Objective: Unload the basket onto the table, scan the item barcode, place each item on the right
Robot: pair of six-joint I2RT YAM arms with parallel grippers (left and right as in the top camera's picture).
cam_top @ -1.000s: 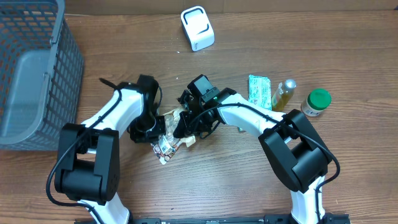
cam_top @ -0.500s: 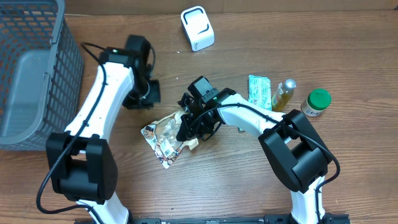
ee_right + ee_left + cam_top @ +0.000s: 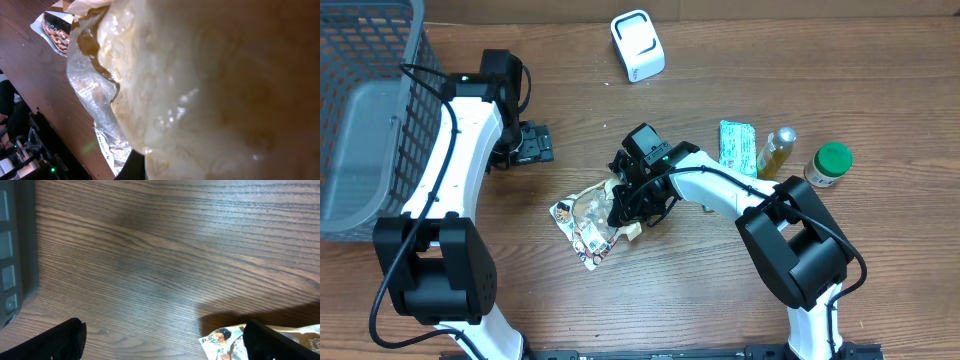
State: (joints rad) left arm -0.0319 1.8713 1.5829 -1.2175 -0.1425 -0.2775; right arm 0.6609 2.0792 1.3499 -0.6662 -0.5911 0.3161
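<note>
A crinkled clear snack packet [image 3: 586, 225] with a printed label lies on the wooden table at centre. My right gripper [image 3: 628, 203] is shut on the packet's right end. In the right wrist view the packet [image 3: 200, 85] fills the frame, and only one dark fingertip [image 3: 134, 167] shows. My left gripper [image 3: 530, 143] stands open and apart from the packet, up and to its left. In the left wrist view its fingers [image 3: 60, 340] frame bare wood, with a packet corner [image 3: 220, 339] beside the right finger. A white scanner [image 3: 637, 45] stands at the back.
A grey mesh basket [image 3: 380, 110] fills the left edge, close to my left arm. Right of the packet lie a green sachet [image 3: 737, 146], a small yellow bottle [image 3: 776, 152] and a green-lidded jar [image 3: 829, 164].
My left gripper let go of the packet, opened wide and swung up and left toward the basket. The right gripper stayed shut on the packet, which spread out flatter.
</note>
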